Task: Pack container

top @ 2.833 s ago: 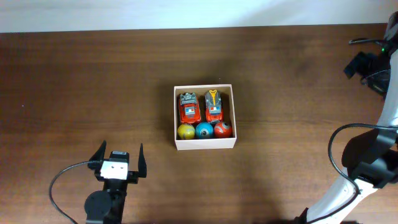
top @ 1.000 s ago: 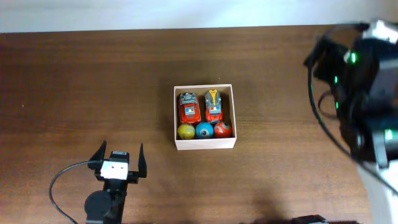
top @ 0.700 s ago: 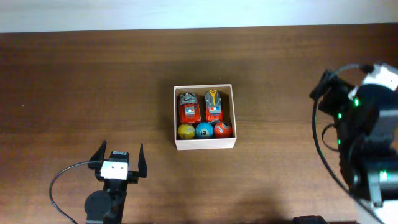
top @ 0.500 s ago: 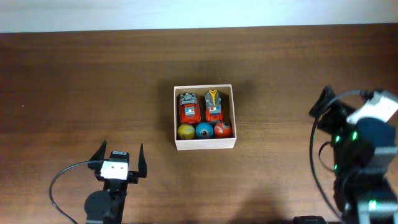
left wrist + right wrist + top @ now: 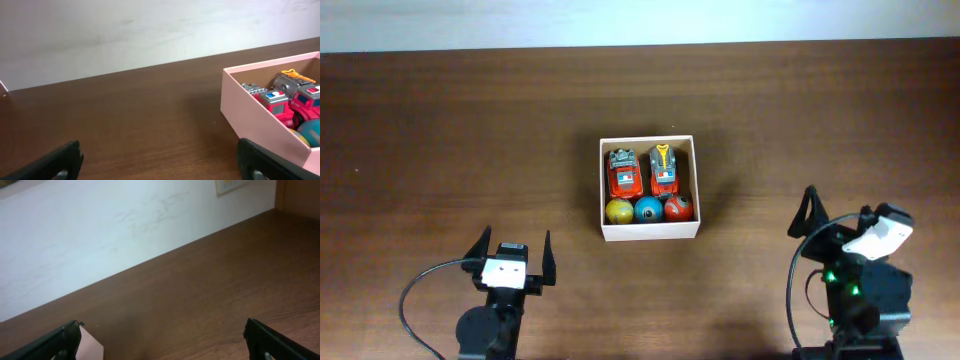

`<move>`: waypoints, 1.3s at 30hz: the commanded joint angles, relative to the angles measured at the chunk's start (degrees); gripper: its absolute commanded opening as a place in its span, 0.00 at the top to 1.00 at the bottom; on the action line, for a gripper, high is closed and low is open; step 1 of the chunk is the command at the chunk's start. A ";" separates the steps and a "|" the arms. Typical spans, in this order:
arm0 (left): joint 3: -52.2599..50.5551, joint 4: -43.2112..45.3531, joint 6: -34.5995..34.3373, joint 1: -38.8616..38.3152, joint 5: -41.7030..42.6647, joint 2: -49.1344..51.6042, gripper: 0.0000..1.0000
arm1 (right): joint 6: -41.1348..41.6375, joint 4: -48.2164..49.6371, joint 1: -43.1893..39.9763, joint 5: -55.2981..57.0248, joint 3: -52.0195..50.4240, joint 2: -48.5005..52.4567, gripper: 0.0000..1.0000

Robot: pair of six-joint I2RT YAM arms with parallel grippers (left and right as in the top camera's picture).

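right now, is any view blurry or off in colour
Overhead: sharp and evenly lit, the container pale cream. Left wrist: it looks pink, and the left end effector shows only dark, soft-edged tips at the bottom corners. Right wrist: bright wall, mildly hazy.

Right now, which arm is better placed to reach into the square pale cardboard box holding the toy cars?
Left, probably. The open left gripper sits nearer the pale cardboard box, and its wrist view shows the red toy cars inside; the right gripper sees only a corner.
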 commanded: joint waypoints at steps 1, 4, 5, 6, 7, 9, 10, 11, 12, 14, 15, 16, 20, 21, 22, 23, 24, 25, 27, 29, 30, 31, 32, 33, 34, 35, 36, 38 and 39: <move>-0.28 0.11 0.90 0.28 0.63 -0.46 0.01 | 0.17 0.44 -0.35 -0.94 -2.01 -3.76 0.01; -0.28 0.11 0.90 0.28 0.63 -0.46 0.01 | 0.17 0.44 -0.22 -1.05 -3.69 -6.45 0.01; -0.28 0.11 0.90 0.28 0.63 -0.46 0.01 | 0.15 0.46 0.04 -1.14 -4.31 -7.28 0.01; -0.28 0.11 0.90 0.28 0.63 -0.46 0.01 | -0.02 0.44 0.46 -1.14 -5.16 -8.35 0.01; -0.28 0.11 0.90 0.28 0.63 -0.46 0.01 | -0.04 0.46 0.94 -1.14 -6.23 -9.57 0.01; -0.28 0.11 0.90 0.28 0.63 -0.46 0.01 | -0.02 0.59 1.55 -1.14 -8.07 -11.52 0.02; -0.28 0.11 0.90 0.28 0.63 -0.46 0.01 | 0.00 0.90 1.70 -1.18 -9.27 -12.70 0.01; -0.28 0.11 0.90 0.28 0.63 -0.46 0.01 | -0.02 1.09 1.73 -1.38 -10.32 -13.75 0.01; -0.28 0.11 0.90 0.28 0.63 -0.46 0.01 | -0.02 1.40 1.70 -1.64 -11.34 -14.78 0.01; -0.28 0.11 0.90 0.28 0.63 -0.46 0.01 | -0.02 2.27 1.70 -2.03 -13.62 -17.03 0.01; -0.28 0.11 0.90 0.28 0.63 -0.46 0.01 | -0.02 2.34 1.70 -2.12 -14.64 -18.21 0.01; -0.28 0.11 0.90 0.28 0.63 -0.46 0.01 | -0.02 2.34 1.70 -2.23 -15.50 -19.21 0.01; -0.28 0.11 0.90 0.28 0.63 -0.46 0.01 | -0.98 2.23 1.49 -2.23 -17.81 -20.39 0.01; -0.28 0.11 0.90 0.28 0.63 -0.46 0.01 | -2.12 2.21 1.49 -2.25 -18.01 -20.39 0.01; -0.28 0.11 0.90 0.28 0.63 -0.46 0.01 | -3.82 2.21 1.49 -2.69 -18.14 -20.39 0.01; -0.28 0.11 0.90 0.28 0.63 -0.46 0.01 | -5.88 2.03 1.49 -3.19 -18.21 -20.39 0.01; -0.28 0.11 0.90 0.28 0.63 -0.46 0.01 | -8.04 1.70 1.49 -3.78 -18.23 -20.39 0.01; -0.28 0.11 0.90 0.28 0.63 -0.46 0.01 | -9.62 1.22 1.51 -4.22 -18.25 -20.39 0.01; -0.28 0.11 0.90 0.28 0.63 -0.46 0.01 | -12.02 -0.35 1.51 -4.76 -18.25 -20.39 0.01; -0.28 0.11 0.90 0.28 0.63 -0.46 0.01 | -12.07 -2.71 1.49 -4.74 -18.25 -20.39 0.01; -0.28 0.11 0.90 0.28 0.63 -0.46 0.01 | -12.04 -4.04 1.49 -4.74 -18.29 -20.39 0.01; -0.28 0.11 0.90 0.28 0.63 -0.46 0.01 | -12.04 -5.11 1.49 -4.72 -18.60 -20.39 0.01; -0.28 0.11 0.90 0.28 0.63 -0.46 0.01 | -12.35 -5.14 1.49 -4.74 -18.78 -20.39 0.01; -0.28 0.11 0.90 0.28 0.63 -0.46 0.01 | -13.07 -4.98 1.51 -4.74 -18.78 -20.39 0.01; -0.28 0.11 0.90 0.28 0.63 -0.46 0.01 | -13.97 -4.96 1.49 -4.72 -18.78 -20.39 0.01; -0.28 0.11 0.90 0.28 0.63 -0.46 0.01 | -14.53 -4.96 1.49 -4.76 -18.78 -20.39 0.01; -0.28 0.13 0.90 0.28 0.63 -0.46 0.01 | -14.67 -4.98 1.49 -4.76 -18.78 -20.39 0.02; -0.28 0.11 0.90 0.28 0.63 -0.46 0.01 | -14.67 -4.98 1.49 -4.76 -18.78 -20.39 0.01; -0.28 0.11 0.90 0.28 0.63 -0.46 0.01 | -14.67 -4.98 1.49 -4.74 -18.78 -20.39 0.01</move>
